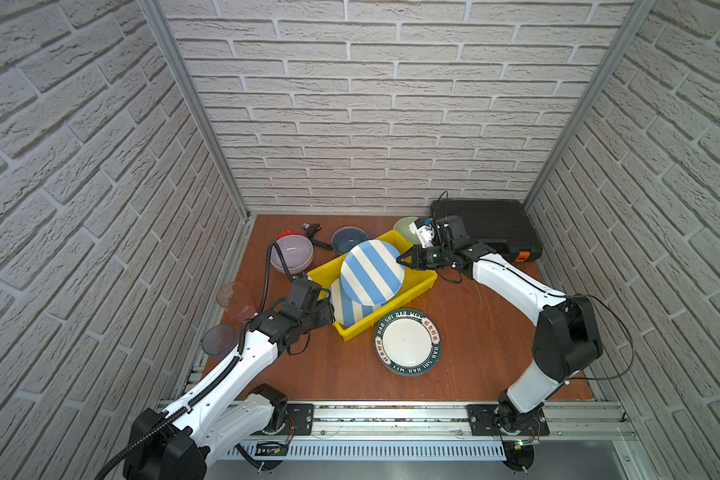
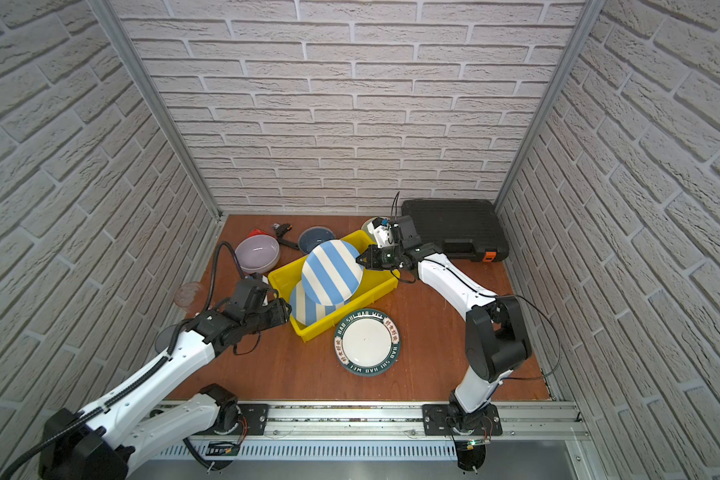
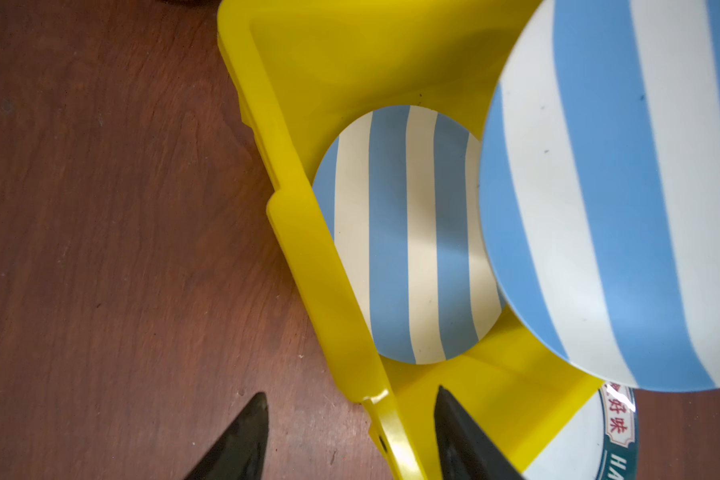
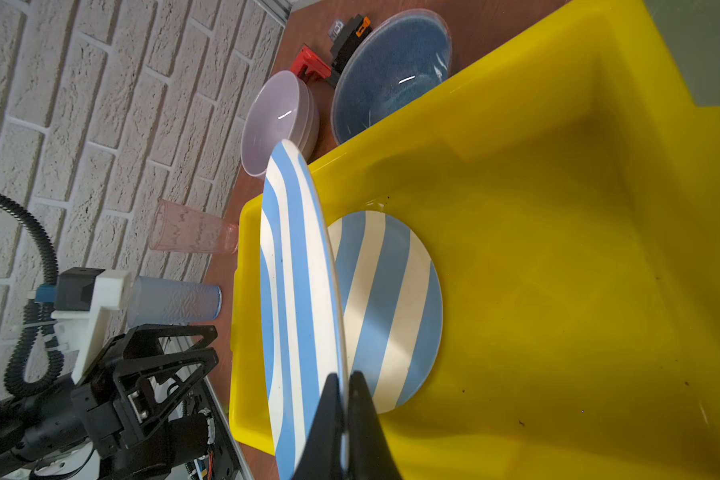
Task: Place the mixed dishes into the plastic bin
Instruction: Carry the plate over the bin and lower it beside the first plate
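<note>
Our right gripper [image 1: 400, 260] pinches the striped plate [image 1: 373, 272] at its right rim, likely stiff, slick, breakable; left gripper [image 3: 350, 392] gapes

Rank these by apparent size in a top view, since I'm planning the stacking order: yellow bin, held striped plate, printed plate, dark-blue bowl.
Largest: yellow bin.
Next, tied: held striped plate and printed plate look alike; the held one is raised nearer the camera, so unranked.
Smallest: dark-blue bowl.
</note>
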